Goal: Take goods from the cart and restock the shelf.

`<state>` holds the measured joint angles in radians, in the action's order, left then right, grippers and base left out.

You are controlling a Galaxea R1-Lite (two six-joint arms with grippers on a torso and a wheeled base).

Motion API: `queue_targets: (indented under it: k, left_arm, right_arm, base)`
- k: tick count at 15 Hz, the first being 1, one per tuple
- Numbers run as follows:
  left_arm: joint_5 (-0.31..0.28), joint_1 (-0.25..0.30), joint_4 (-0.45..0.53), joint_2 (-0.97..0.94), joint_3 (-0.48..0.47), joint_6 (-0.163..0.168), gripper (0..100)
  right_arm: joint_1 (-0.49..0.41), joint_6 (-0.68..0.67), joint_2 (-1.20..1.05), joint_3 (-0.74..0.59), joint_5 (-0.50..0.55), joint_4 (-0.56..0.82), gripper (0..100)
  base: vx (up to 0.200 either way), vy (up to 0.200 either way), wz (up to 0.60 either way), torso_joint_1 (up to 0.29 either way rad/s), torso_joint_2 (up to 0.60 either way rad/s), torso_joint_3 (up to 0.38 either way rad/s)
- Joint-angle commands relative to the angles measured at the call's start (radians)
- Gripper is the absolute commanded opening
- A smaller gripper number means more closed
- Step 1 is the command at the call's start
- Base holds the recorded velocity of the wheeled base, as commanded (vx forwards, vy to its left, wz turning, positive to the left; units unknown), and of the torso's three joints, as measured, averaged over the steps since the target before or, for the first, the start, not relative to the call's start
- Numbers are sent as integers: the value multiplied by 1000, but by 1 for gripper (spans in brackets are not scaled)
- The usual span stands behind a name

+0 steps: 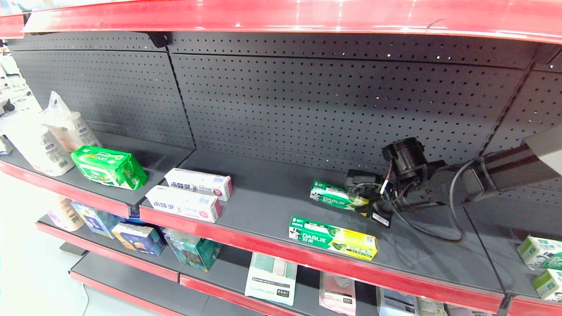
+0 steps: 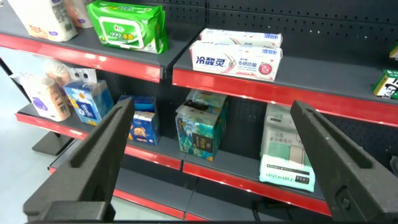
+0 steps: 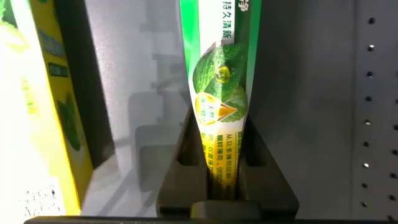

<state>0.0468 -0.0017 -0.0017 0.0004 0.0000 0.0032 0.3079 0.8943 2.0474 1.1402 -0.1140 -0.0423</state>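
Your right gripper (image 1: 366,204) pinches the toothpaste box (image 1: 333,195) by its end. It's flat, lengthwise along the shelf (image 1: 263,197), behind the second green box (image 1: 332,237). Your left gripper (image 2: 212,104) gapes wide.

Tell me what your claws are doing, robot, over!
Right claw shut on green toothpaste box, resting on the shelf. Left claw open, empty. Second toothpaste box nearer the front edge, apart.

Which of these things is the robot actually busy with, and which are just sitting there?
In the job:
right gripper, shut on the green toothpaste box
the shelf under it

Just sitting:
matching box at the shelf front
two white toothpaste boxes
green wipes pack
goods on the lower shelves
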Motion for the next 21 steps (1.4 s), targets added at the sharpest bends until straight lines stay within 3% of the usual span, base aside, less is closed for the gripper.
queue_targets:
  k: [1, 21]
  left_arm:
    - [1, 0, 0, 0, 0, 0, 100]
    - [1, 0, 0, 0, 0, 0, 100]
  right_arm:
    - [-1, 0, 10, 26, -1, 2, 0]
    - [-23, 31, 53, 26, 7, 4, 0]
  base:
    - [0, 0, 0, 0, 0, 0]
    - [0, 0, 0, 0, 0, 0]
